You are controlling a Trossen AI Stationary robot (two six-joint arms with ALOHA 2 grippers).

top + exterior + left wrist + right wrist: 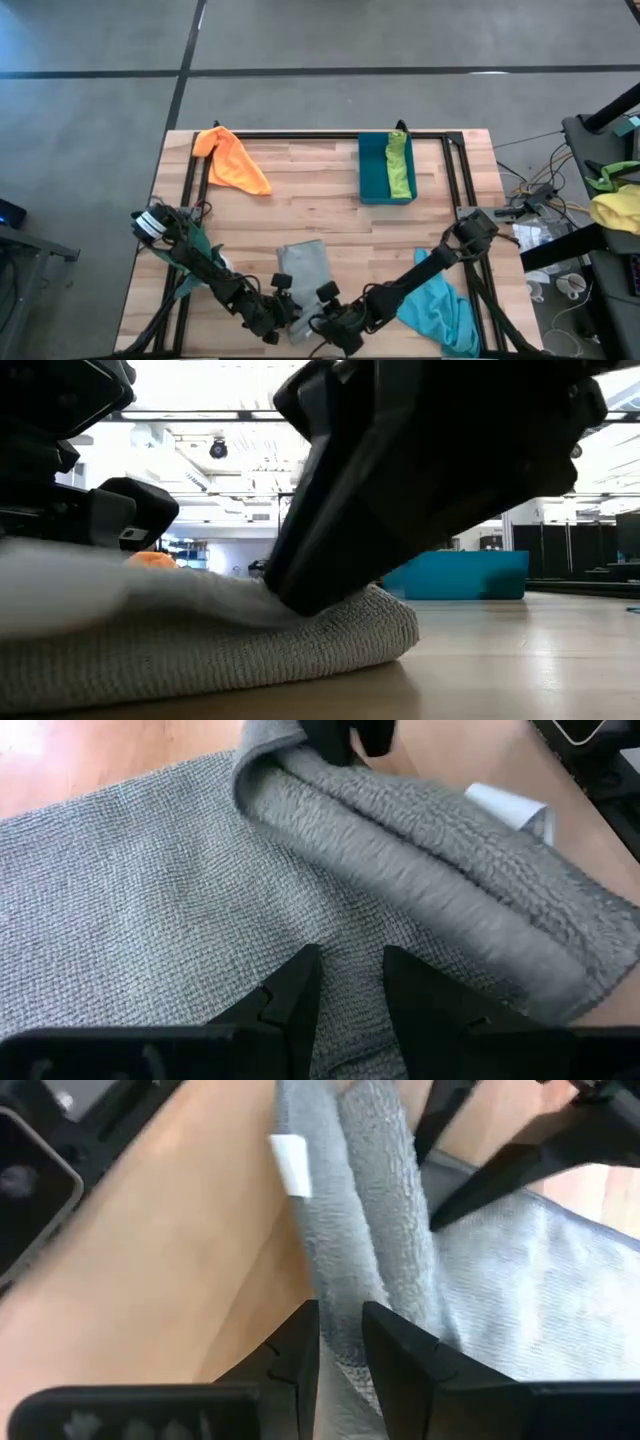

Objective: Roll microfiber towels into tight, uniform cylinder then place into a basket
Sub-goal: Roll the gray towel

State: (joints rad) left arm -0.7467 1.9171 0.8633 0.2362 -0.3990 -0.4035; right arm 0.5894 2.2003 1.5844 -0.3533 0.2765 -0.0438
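Working at the table's near edge, the left gripper (283, 312) and the right gripper (322, 322) both sit low on the grey towel (305, 265), whose near end is rolled into a thick fold while the rest lies flat on the wooden table (310, 195). The left gripper's fingers (290, 995) stand slightly apart over the flat cloth, and the right gripper's fingers (300, 1345) stand narrowly apart at the rolled edge; whether either pinches the cloth I cannot tell. The lime green towel (399, 165) lies in the basket (373, 170) at the far right, the orange towel (232, 160) at the far left, and the turquoise towel (440, 310) beside the right arm
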